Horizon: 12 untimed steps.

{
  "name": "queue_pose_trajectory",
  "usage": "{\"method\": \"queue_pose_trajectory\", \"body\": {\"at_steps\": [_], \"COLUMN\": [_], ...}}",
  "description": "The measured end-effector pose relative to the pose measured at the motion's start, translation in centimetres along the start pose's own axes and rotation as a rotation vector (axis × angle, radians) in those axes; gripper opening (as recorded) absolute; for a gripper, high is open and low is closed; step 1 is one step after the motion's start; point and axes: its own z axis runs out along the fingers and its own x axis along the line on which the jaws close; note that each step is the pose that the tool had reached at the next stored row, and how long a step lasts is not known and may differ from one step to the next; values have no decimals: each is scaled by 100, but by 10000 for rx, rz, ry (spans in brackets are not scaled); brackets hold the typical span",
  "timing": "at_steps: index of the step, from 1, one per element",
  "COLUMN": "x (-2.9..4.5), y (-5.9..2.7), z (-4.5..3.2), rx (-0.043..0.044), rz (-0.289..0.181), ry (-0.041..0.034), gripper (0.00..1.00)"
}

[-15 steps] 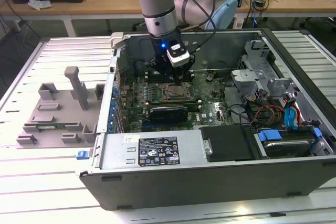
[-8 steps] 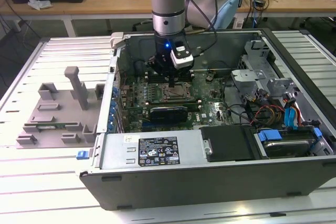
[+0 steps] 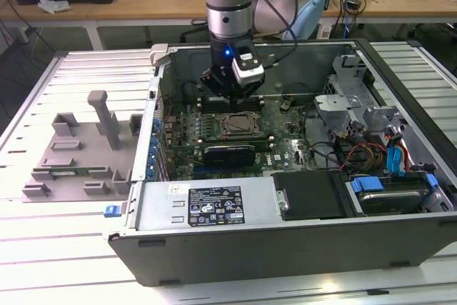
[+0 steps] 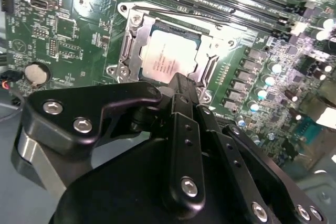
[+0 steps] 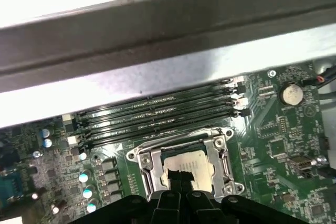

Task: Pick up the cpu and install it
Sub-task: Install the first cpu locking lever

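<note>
The cpu (image 4: 167, 56), a silver square chip, lies flat inside the metal-framed socket (image 4: 131, 43) on the green motherboard (image 4: 63, 35). The socket's frame lies flat around it. In the first wrist view the cpu (image 5: 193, 162) sits in the same socket (image 5: 223, 163). My gripper (image 4: 181, 81) hangs just above the cpu's near edge, its black fingers drawn together with nothing between them. In the first wrist view the gripper (image 5: 181, 181) overlaps part of the chip. The exterior view shows the gripper (image 3: 230, 96) inside the open computer case, above the cpu (image 3: 236, 125).
Memory slots (image 5: 157, 114) run beside the socket, near the case's metal wall (image 5: 157, 72). A coin battery (image 5: 292, 94) sits on the board. A drive cage (image 3: 343, 98) and cables (image 3: 364, 151) fill the exterior view's right. A grey fixture tray (image 3: 78, 148) lies on the left.
</note>
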Motion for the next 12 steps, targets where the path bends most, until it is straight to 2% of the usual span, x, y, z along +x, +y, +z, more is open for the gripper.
{"method": "queue_pose_trajectory", "body": {"at_steps": [4,8,12], "x": [-6,-13,-43], "y": [-4,-9,-12], "z": [-81,-83,-77], "rx": [0,-5,-32], "rz": [0,-62,-453], "ry": [0,-3,-21], "gripper": [11,11,11]}}
